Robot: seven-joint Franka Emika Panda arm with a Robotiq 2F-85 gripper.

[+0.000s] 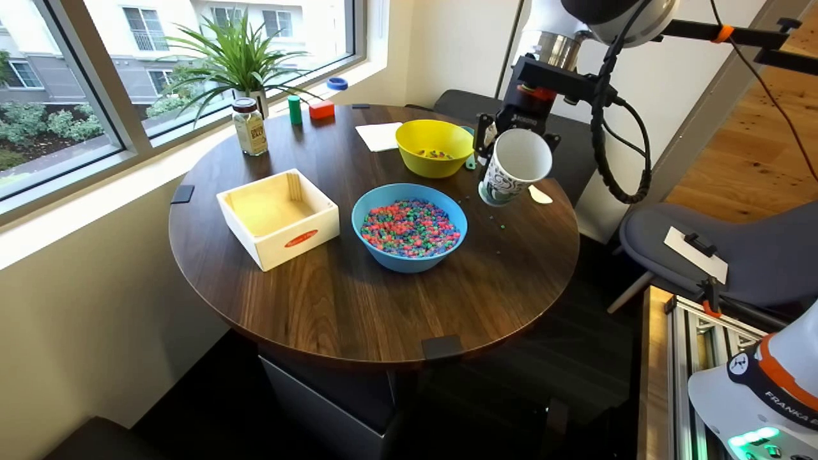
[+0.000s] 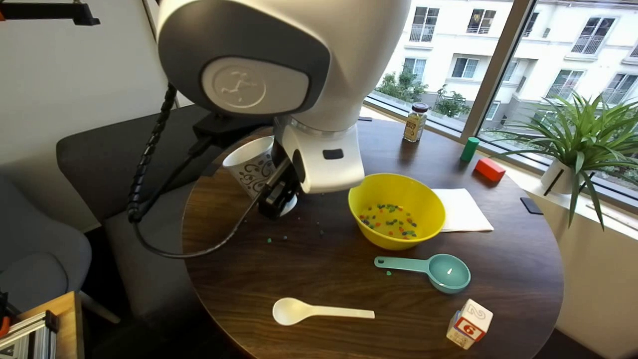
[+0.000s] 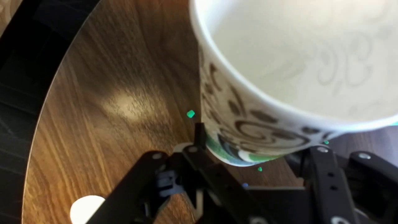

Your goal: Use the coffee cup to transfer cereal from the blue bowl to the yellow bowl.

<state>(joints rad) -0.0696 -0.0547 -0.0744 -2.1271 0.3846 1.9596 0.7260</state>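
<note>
Hand (image 3: 247, 146) around the coffee cup (image 1: 513, 167)

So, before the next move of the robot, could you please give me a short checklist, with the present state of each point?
1. Tool closed on the white swirl-patterned paper cup: ok.
2. Cup upright: not ok, it is tilted.
3. Cup empty: cannot tell, bottom not clearly visible.
4. Round blue bowl stocked: ok, many multicoloured cereal pieces.
5. Round yellow plastic bowl has room: ok, only few pieces inside.
6. Round dark wooden table free of spills: not ok, loose green pieces.
</note>
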